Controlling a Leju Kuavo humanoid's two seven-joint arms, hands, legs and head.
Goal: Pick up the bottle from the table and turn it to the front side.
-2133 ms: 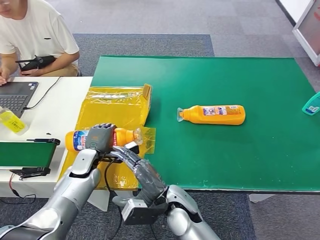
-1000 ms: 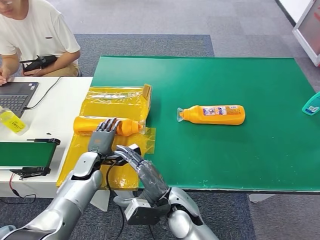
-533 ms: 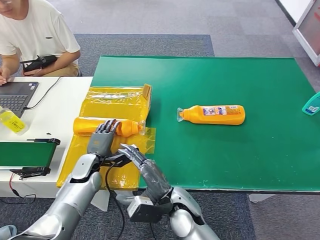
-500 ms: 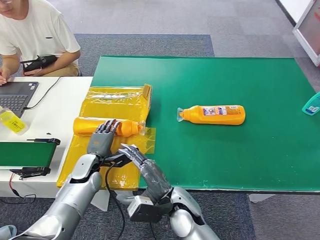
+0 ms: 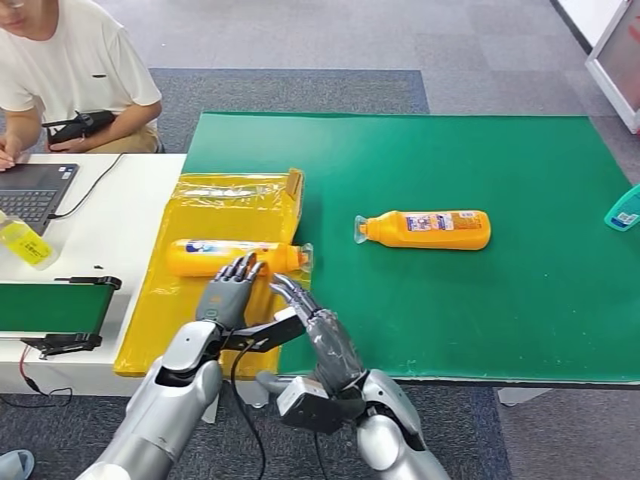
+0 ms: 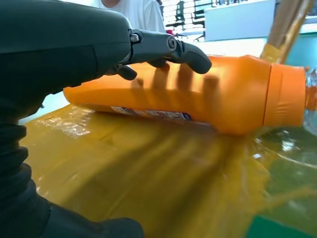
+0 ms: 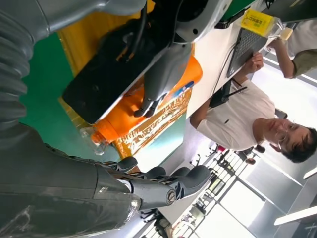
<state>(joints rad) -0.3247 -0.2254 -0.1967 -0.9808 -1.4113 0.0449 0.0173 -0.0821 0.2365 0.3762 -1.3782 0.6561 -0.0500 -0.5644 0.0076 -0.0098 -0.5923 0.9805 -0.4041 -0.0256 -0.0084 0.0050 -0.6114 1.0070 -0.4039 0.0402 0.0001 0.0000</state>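
Note:
An orange bottle [image 5: 234,257] lies on its side on a yellow plastic sheet [image 5: 219,205], cap toward the green mat, with a strip of label showing along its upper side. My left hand [image 5: 226,297] is just in front of it with fingers spread, fingertips at its near edge and holding nothing. In the left wrist view the fingers [image 6: 172,47] reach over the bottle [image 6: 209,94]. My right hand [image 5: 317,325] is open beside the left one, near the table's front edge. A second orange bottle [image 5: 426,229] lies label-up on the green mat [image 5: 453,320].
A person in a white shirt [image 5: 68,70] sits at the back left by a laptop [image 5: 34,190] on the white table [image 5: 113,230]. A green-topped device [image 5: 53,305] lies at the near left. A teal object [image 5: 625,210] sits at the mat's right edge.
The left hand held the bottle up, laid it on the yellow sheet and let go. Since half a second ago the bottle has shifted right and rolled, label strip now showing; both hands moved right.

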